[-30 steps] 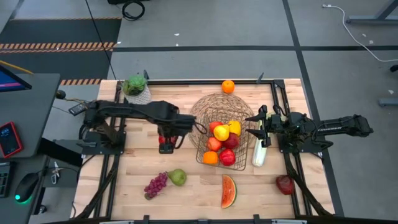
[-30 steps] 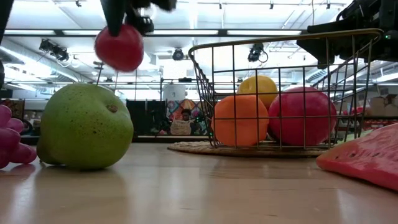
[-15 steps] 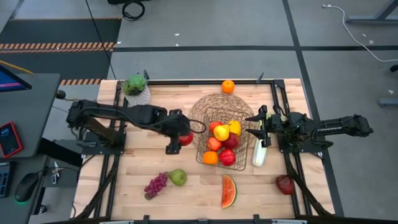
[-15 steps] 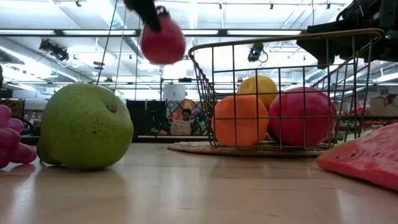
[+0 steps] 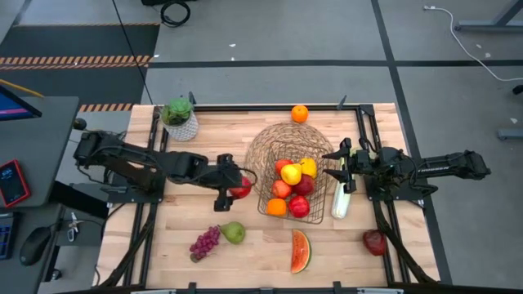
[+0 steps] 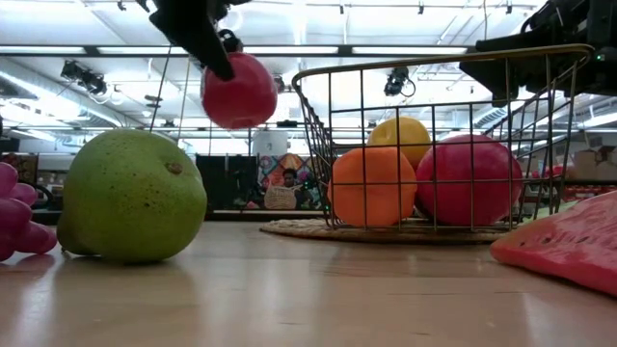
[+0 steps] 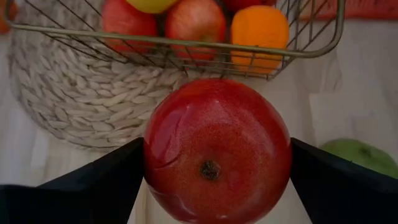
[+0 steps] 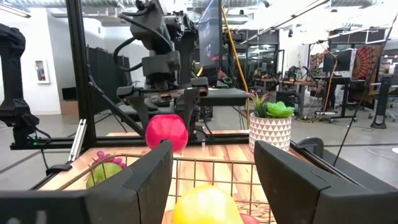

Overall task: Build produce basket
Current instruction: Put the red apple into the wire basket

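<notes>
Red apple (image 5: 241, 187) clamped in left gripper (image 5: 231, 186) above the table (image 5: 180, 220) just beside wire basket (image 5: 270, 151), right gripper (image 5: 339, 167) part open and empty beside the basket

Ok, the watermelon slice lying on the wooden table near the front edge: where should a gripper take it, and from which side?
Come straight down on the red watermelon slice and pinch across its narrow width at mid-length. It lies flat as a long, thin wedge, so the short span probably suits the fingers.

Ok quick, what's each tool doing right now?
Left tool: closed on a red apple, in the air beside the basket.
Right tool: part open, empty and still beside the basket.
</notes>
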Controlling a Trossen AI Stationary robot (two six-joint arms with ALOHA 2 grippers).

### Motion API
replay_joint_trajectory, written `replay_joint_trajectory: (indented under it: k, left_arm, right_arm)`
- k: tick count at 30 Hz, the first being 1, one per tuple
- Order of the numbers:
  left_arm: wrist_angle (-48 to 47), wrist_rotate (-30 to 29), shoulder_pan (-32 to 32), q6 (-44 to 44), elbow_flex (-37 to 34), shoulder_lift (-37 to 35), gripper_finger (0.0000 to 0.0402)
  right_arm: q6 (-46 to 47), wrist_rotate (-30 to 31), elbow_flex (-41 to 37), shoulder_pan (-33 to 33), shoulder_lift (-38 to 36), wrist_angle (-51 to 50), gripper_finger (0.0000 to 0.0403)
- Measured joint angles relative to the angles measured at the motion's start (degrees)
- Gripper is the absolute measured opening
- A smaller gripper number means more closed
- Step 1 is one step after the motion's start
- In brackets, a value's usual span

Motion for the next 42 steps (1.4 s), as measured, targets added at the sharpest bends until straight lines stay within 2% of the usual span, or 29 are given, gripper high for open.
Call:
replay_joint_trajectory:
  k: [5,9,14,20,24,28,35,42]
  left_arm:
    - [9.5,-0.9,-0.1,-3.6,-8.5,-7.0,0.0366]
    - [18.3,-5.5,-0.7,-4.2,-15.1,-10.6,0.0366]
    - [31.6,-9.3,-1.0,0.7,-20.3,-9.6,0.0366]
    - [35.5,-9.9,-1.0,3.8,-20.8,-6.7,0.0366]
    - [39.0,-12.4,-2.7,9.8,-20.8,-6.2,0.0366]
    - [44.3,-14.4,-4.9,20.0,-20.7,-6.2,0.0366]
    - [53.2,-9.6,-5.8,35.6,-20.7,-5.9,0.0366]
    - [52.9,-9.3,-4.8,44.7,-20.7,-5.9,0.0366]
  right_arm:
    - [0.0,0.0,0.0,0.0,0.4,-0.2,0.0231]
    - [0.0,0.0,0.0,0.0,0.8,-0.1,0.0231]
    - [0.0,0.0,0.0,0.0,1.0,-0.1,0.0231]
    - [0.0,0.0,0.0,0.0,1.0,-0.1,0.0231]
    - [0.0,0.0,0.0,0.0,1.0,-0.1,0.0231]
    - [0.0,0.0,0.0,0.0,1.0,-0.1,0.0231]
    - [0.0,0.0,0.0,0.0,1.0,-0.1,0.0231]
    - [0.0,0.0,0.0,0.0,1.0,-0.1,0.0231]
